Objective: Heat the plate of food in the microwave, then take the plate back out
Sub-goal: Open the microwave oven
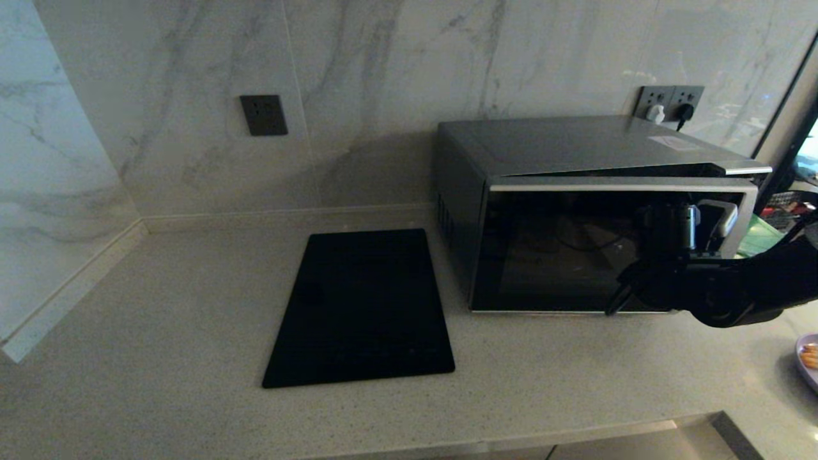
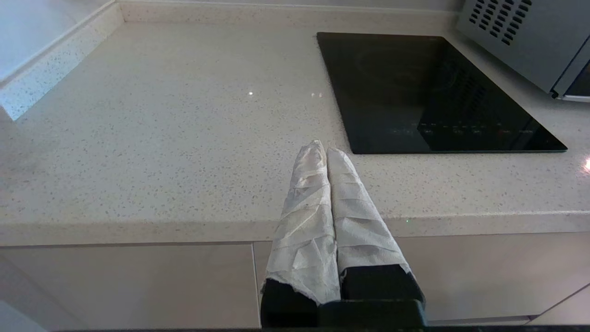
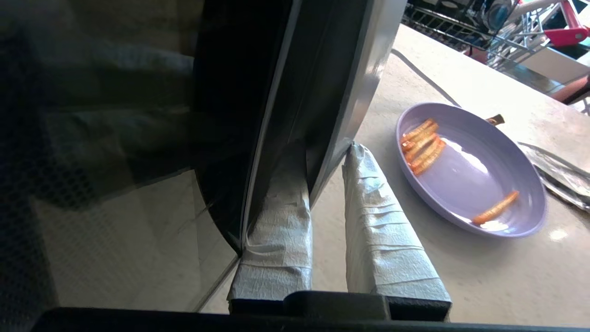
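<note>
The silver-grey microwave (image 1: 543, 147) stands at the back right of the counter, and its dark glass door (image 1: 562, 255) is slightly ajar at the top right. My right gripper (image 1: 693, 223) is at the door's right edge. In the right wrist view the right gripper (image 3: 325, 150) is closed on that silver edge (image 3: 364, 92), with one taped finger on each side. The lavender plate of food (image 3: 479, 184) holds orange sticks and sits on the counter right of the microwave, barely in the head view (image 1: 806, 358). My left gripper (image 2: 322, 147) is shut and empty, parked by the counter's front edge.
A flat black panel (image 1: 364, 306) lies on the counter left of the microwave. Wall outlets (image 1: 668, 102) with plugs are behind the microwave. A dish rack (image 3: 484, 23) stands beyond the plate, and a shiny utensil (image 3: 562, 180) lies beside it.
</note>
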You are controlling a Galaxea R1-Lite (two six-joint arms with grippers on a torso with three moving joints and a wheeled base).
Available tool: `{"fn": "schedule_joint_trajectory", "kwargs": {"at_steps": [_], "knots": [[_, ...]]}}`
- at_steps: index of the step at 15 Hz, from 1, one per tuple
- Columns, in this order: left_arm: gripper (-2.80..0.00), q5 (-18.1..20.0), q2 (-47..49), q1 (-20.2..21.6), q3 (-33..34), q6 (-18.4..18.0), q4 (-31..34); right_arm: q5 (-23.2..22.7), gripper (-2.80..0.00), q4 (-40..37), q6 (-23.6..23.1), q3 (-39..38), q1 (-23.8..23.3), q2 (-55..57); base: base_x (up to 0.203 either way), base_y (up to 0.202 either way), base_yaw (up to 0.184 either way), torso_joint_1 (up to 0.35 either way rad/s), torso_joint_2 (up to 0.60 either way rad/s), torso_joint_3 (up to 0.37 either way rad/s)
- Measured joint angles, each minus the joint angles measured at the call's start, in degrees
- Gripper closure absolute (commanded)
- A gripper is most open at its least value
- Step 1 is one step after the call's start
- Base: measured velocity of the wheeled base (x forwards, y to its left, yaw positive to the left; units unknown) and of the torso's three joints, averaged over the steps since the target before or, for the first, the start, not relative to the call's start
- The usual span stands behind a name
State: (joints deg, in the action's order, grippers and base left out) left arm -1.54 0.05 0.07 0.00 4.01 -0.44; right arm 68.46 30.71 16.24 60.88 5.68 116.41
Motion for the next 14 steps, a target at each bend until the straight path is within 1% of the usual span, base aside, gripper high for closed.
{"fn": "schedule_joint_trajectory", "kwargs": {"at_steps": [9, 10, 14], "knots": [[0.00, 0.0, 0.0, 0.0, 0.0, 0.0, 0.0, 0.4, 0.00, 0.0, 0.0, -2.8, 3.5, -2.3, 0.000, 0.000, 0.000, 0.000, 0.00, 0.000], [0.00, 0.0, 0.0, 0.0, 0.0, 0.0, 0.0, 0.6, -2.80, 0.0, 0.0, -3.1, 3.9, -2.4, 0.000, 0.000, 0.000, 0.000, 0.00, 0.000], [0.00, 0.0, 0.0, 0.0, 0.0, 0.0, 0.0, 1.0, -2.80, 0.2, 0.2, -3.7, 5.0, -3.1, 0.000, 0.000, 0.000, 0.000, 0.00, 0.000]]}}
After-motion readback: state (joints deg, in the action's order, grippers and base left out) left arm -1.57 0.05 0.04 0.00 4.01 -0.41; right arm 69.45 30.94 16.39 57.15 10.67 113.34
